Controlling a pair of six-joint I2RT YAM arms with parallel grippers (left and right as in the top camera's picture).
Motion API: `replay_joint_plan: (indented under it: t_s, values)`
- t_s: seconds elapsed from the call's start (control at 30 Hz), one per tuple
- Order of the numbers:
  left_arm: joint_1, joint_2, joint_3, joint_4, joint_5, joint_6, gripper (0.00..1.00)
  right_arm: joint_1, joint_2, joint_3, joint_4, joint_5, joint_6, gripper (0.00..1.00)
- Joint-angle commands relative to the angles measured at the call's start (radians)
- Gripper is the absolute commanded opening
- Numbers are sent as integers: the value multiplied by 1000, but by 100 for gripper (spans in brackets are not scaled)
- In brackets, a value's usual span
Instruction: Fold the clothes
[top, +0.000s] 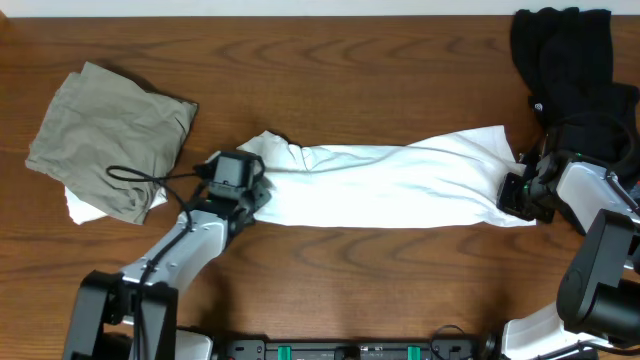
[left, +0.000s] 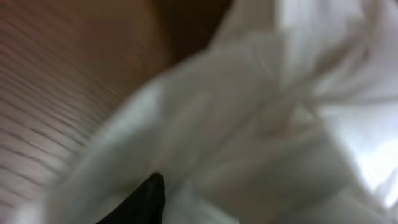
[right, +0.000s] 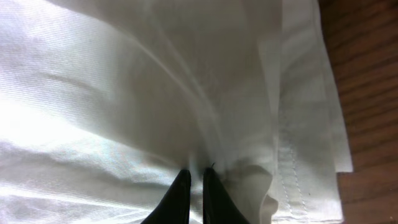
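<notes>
Overhead, the white T-shirt (top: 400, 185) lies stretched in a long band across the middle of the wooden worktop (top: 350, 60), between the two arms. The right tool (top: 522, 192) sits at its right end, pinching a fold of the white cloth between nearly closed fingers. The left tool (top: 252, 195) is at the rumpled left end. Its wrist view is blurred, showing one dark fingertip (left: 152, 194) against fabric, so I cannot tell whether it is spread or closed. An olive garment (top: 110, 135) lies far left, a black garment (top: 570, 60) upper right.
</notes>
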Motion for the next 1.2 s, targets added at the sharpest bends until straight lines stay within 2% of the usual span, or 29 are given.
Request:
replay_joint_plan:
  t_s: [0.0,0.27,0.43,0.6,0.8,0.97,1.07,1.17]
  values:
    - [45,-58,6,0,-52,48,40,3,6,-10,-4,36,12,8]
    - [87,-198,6,14,-46,112,40,3,6,-10,-2,36,12,8]
    - [58,-267,6,148,120,221,35,3,6,-10,-2,36,12,8]
    - [26,-231,6,149,138,234,29,3,6,-10,-4,36,12,8]
    - [23,-100,6,137,195,243,29,3,6,-10,-4,36,12,8]
    - [23,-3,6,31,222,242,26,3,6,-10,-5,36,12,8]
    - [24,19,6,-104,196,253,25,3,6,-10,-4,36,12,8]
    - [24,20,6,-168,146,253,24,3,6,-10,-3,36,12,8]
